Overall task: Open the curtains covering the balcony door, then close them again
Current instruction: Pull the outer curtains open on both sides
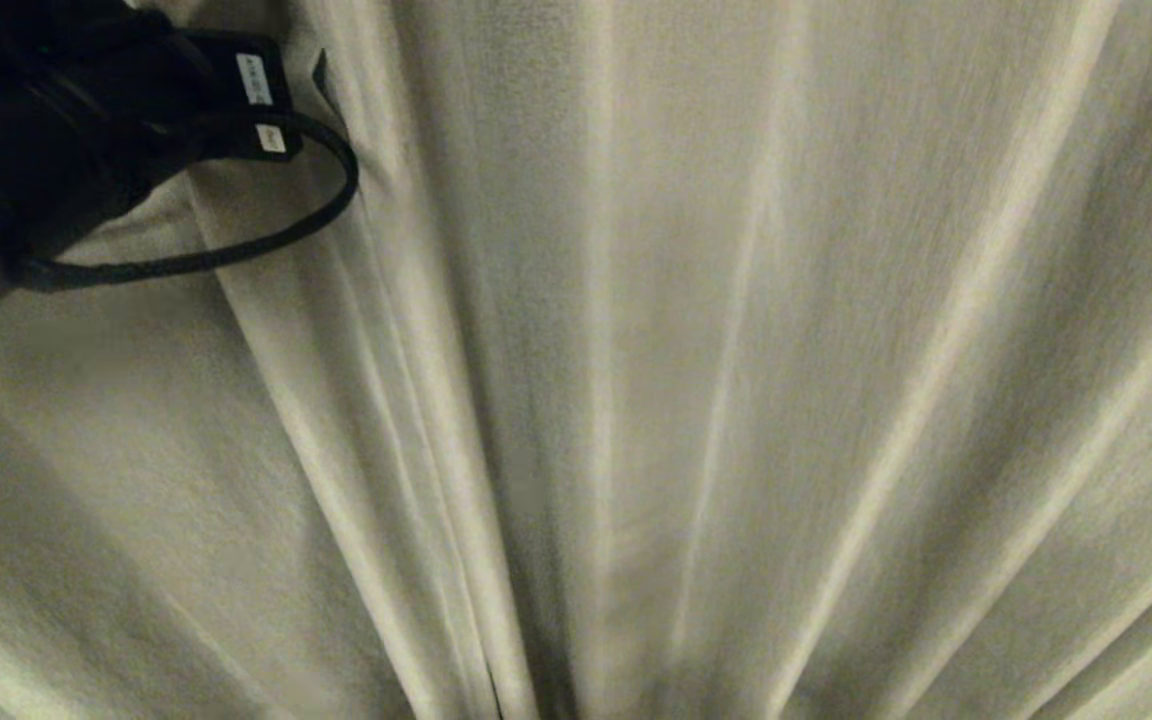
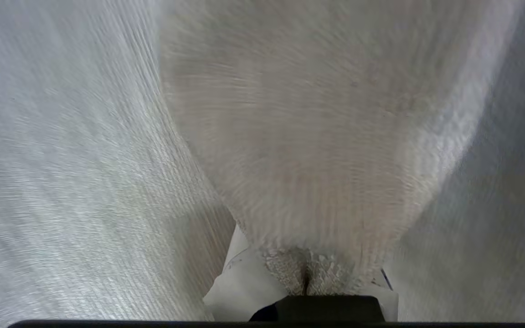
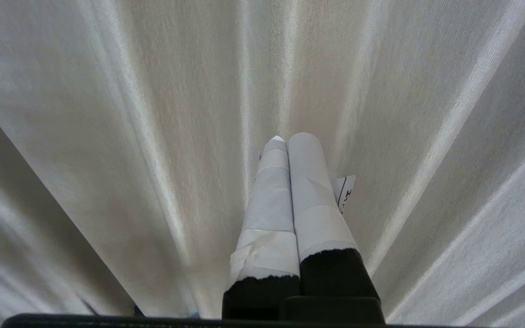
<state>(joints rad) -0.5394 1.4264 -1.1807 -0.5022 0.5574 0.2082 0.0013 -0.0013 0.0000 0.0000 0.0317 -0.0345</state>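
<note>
Cream-beige curtains (image 1: pixel 696 380) filling the whole head view in long pleats, drawn fully across, so no balcony door visible behind them anywhere; judged still at the opening stage of the task, with nothing yet pulled aside. Deepest folds running down the middle of the fabric, gathering toward the bottom, likely where two panels meet. Left arm up in the top left corner of the head view, a black cable (image 1: pixel 236 240) looping from its wrist across the cloth. Left gripper (image 2: pixel 306 273) clamped on a bunched fold of curtain, the fabric pinched into a puckered ridge between its white-taped fingers (image 2: pixel 244 278) and flaring wide beyond them; held that way, presumably, to drag the panel sideways along its rail. Grip near the fold's edge, so some risk of the cloth slipping free under a hard pull. Right gripper (image 3: pixel 287 141) idle, pointed at the curtain, its two taped fingers (image 3: pixel 308 182) pressed together on nothing, tips near the pleats with contact impossible to judge; apparently parked while the left arm works alone.
</note>
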